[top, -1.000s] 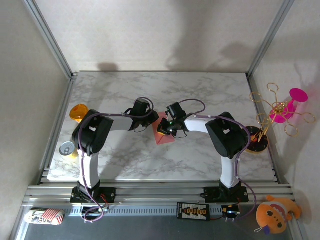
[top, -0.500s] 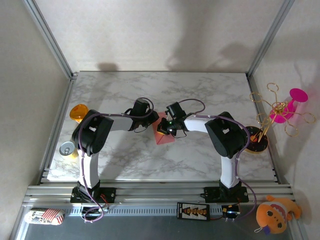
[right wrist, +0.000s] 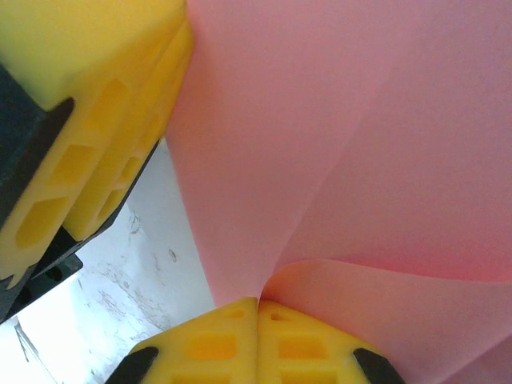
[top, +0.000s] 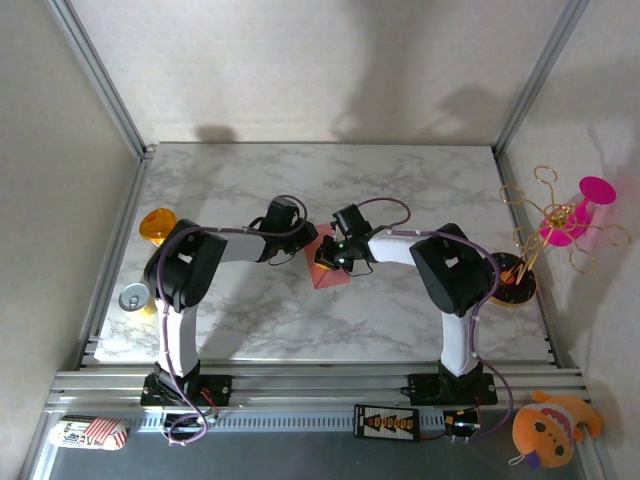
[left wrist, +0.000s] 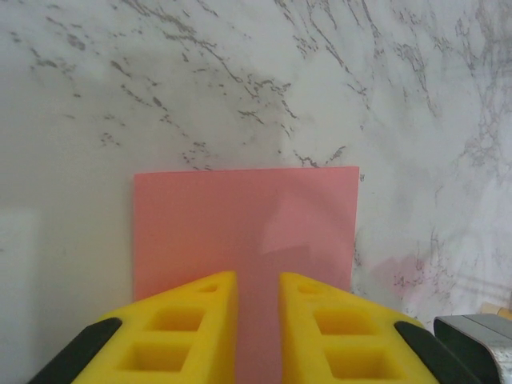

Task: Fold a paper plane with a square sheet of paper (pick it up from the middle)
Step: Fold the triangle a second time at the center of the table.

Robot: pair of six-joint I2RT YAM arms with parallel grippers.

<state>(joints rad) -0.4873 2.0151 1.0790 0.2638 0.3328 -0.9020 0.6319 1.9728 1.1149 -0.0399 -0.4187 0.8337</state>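
The square sheet of paper (top: 327, 274) is salmon pink and lies at the middle of the marble table (top: 250, 180), where both arms meet. My left gripper (top: 306, 250) stands over its left side. In the left wrist view the paper (left wrist: 240, 216) looks flat, and the gripper (left wrist: 258, 280) hangs over its near part with a narrow gap between the yellow fingers and pink showing through. My right gripper (right wrist: 258, 302) is shut on a lifted fold of the paper (right wrist: 320, 144), which curls up from its tips. The left gripper's fingers (right wrist: 120, 120) stand close by at that view's upper left.
An orange round disc (top: 157, 224) and a can (top: 133, 297) sit at the table's left edge. A magenta flower-like toy (top: 585, 212) with gold wire stands off the right edge. Below the table lie a striped packet (top: 90, 432) and an orange plush (top: 545, 425).
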